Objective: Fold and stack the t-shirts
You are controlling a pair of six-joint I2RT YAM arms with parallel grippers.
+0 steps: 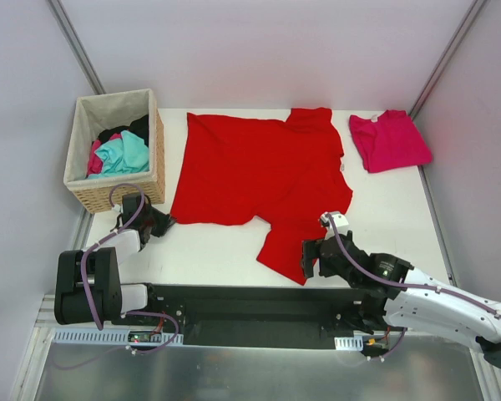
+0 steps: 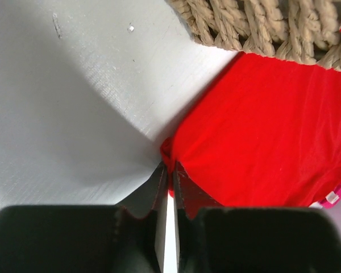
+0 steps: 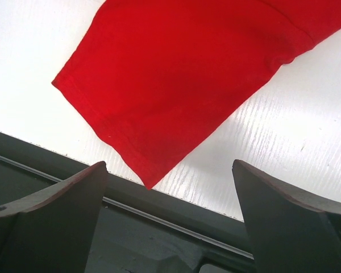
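Note:
The bright red t-shirt [image 1: 259,171] lies spread out over the middle of the white table, one sleeve lying flat toward the front. My left gripper [image 1: 165,222] sits at the shirt's near left corner, beside the basket. In the left wrist view this gripper [image 2: 170,165] is shut on a pinch of the red cloth [image 2: 261,131]. My right gripper [image 1: 311,261] is at the front corner of the shirt by the table's near edge. It stands open [image 3: 169,165], and the red corner [image 3: 176,74] lies just ahead of its fingers without touching them. The magenta-pink t-shirt [image 1: 388,140] lies folded at the back right.
A wicker basket [image 1: 154,159] holding teal, pink and black clothes stands at the back left, close to my left gripper; its woven wall [image 2: 261,23] shows in the left wrist view. A dark rail [image 3: 159,227] runs along the table's near edge under my right gripper.

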